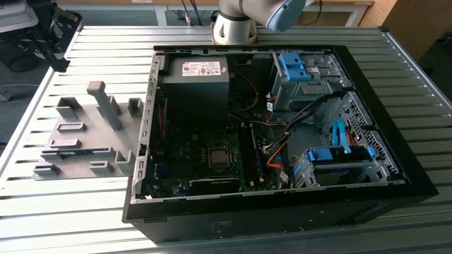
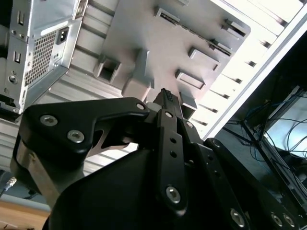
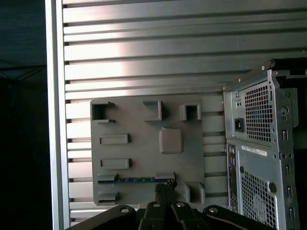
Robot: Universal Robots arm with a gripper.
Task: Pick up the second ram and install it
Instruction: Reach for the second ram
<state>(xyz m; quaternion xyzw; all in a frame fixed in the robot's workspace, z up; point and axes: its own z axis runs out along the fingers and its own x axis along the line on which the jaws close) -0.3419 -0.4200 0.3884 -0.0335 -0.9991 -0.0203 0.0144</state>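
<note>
A ribbed metal surface (image 1: 353,37) carries everything. Most of it is taken by an open black computer case (image 1: 282,222) lying on its side, its inside facing up; its grilled rear panel shows in the first wrist view (image 3: 259,143) and in the second wrist view (image 2: 29,48). Inside, a grey power supply (image 1: 198,79) sits at the far end, a green board with a square processor socket (image 1: 219,157) lies in the middle, and light-blue drive latches (image 1: 293,66) stand toward the exterior view's right.

The base of the arm (image 1: 236,24) rises from the surface just behind the case.

Beside the case, toward the exterior view's left, lies a flat grey tray (image 1: 84,114) with raised blocks and slots; both wrist views look down on it (image 3: 139,124) (image 2: 144,33).

The black end effector (image 3: 165,191) hangs above the tray, apart from it, with its two fingers pressed together and nothing between them; the second wrist view shows the same closed tip (image 2: 165,98) over the grey blocks.

The second ram (image 1: 74,153), a thin blue stick, stands on its long edge in the tray, seated between two small grey holders near the tray's edge farthest from the arm's base. In the first wrist view it runs (image 3: 136,180) between those holders, with the closed fingertips lined up over one end of it.
</note>
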